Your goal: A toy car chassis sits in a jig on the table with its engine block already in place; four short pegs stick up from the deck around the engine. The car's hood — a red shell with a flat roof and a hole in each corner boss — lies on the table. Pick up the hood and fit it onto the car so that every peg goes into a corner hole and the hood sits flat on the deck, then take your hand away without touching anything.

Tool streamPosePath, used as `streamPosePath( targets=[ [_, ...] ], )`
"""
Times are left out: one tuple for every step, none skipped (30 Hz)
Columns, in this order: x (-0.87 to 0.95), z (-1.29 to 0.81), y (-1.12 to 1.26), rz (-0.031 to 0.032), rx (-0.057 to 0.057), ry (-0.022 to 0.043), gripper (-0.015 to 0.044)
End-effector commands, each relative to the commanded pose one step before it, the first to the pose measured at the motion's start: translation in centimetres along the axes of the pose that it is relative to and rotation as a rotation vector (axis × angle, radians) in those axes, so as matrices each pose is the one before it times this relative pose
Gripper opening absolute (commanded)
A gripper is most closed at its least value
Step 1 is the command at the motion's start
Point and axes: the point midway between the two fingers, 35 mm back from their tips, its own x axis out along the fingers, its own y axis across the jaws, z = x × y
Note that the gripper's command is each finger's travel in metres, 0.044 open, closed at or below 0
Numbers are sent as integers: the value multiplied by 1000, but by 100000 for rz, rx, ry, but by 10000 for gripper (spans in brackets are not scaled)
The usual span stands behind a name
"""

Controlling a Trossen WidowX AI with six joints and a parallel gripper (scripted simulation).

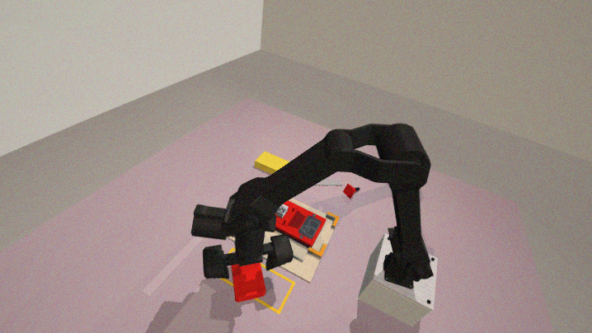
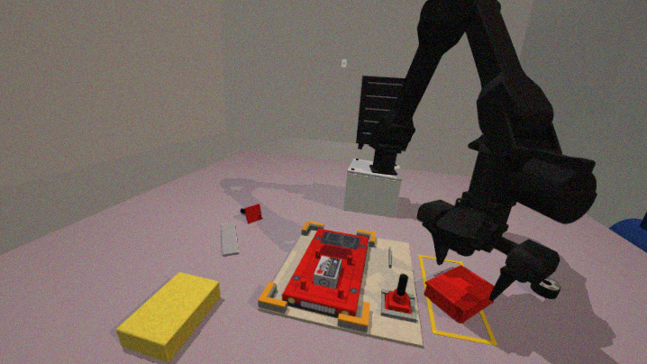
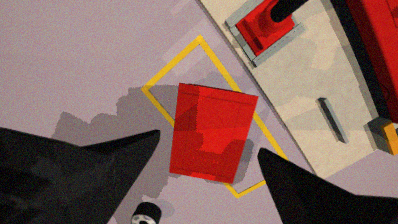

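The red hood [image 1: 247,281] [image 2: 457,292] [image 3: 212,132] lies on the table, roof up, across a yellow outlined rectangle [image 1: 285,296] [image 2: 457,335] [image 3: 170,65]. My gripper [image 1: 247,264] [image 2: 467,279] [image 3: 209,143] is open wide and hangs just above the hood, with one fingertip on each side of it and nothing between the fingers. The red car chassis [image 1: 300,225] [image 2: 307,271] [image 3: 380,45] sits in orange-cornered jig blocks on a beige board [image 1: 306,264] [image 2: 397,325] [image 3: 300,80] beside the hood. Its grey engine block [image 2: 328,269] is in place. The pegs are too small to make out.
On the board stand a black lever on a red base [image 2: 398,296] [image 3: 262,25] and a grey pin [image 2: 389,257] [image 3: 332,120]. A small black wheel [image 2: 547,286] [image 3: 145,214] lies near the hood. A yellow block [image 1: 269,161] [image 2: 169,314], a grey strip [image 2: 229,238] and a small red cube [image 1: 350,190] [image 2: 253,213] lie farther off.
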Motion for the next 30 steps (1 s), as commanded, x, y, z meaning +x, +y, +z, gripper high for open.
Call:
streamPosePath(
  targets=[
    [266,-74,7,186,549,297,440],
    [57,-4,-3,-1,0,1,440],
    [57,-4,-3,-1,0,1,440],
    [57,-4,-3,-1,0,1,440],
    [57,-4,-3,-1,0,1,440],
    [57,-4,-3,-1,0,1,440],
    [57,-4,-3,-1,0,1,440],
    [8,0,0,0,0,0,440],
    [16,0,0,0,0,0,440],
    [24,0,1,0,0,0,440],
    [32,0,1,0,0,0,440],
    [41,0,1,0,0,0,440],
    [47,0,1,0,0,0,440],
    [50,0,1,0,0,0,440],
    [50,0,1,0,0,0,440],
    [50,0,1,0,0,0,440],
    [50,0,1,0,0,0,440],
    [50,0,1,0,0,0,440],
    [50,0,1,0,0,0,440],
    [50,0,0,0,0,0,440],
    [50,0,0,0,0,0,440],
    [50,0,0,0,0,0,440],
    [50,0,0,0,0,0,440],
    [50,0,0,0,0,0,440],
    [50,0,0,0,0,0,440],
    [50,0,0,0,0,0,440],
    [50,0,0,0,0,0,440],
    [50,0,0,0,0,0,440],
    [50,0,0,0,0,0,440],
    [50,0,0,0,0,0,440]
  ],
)
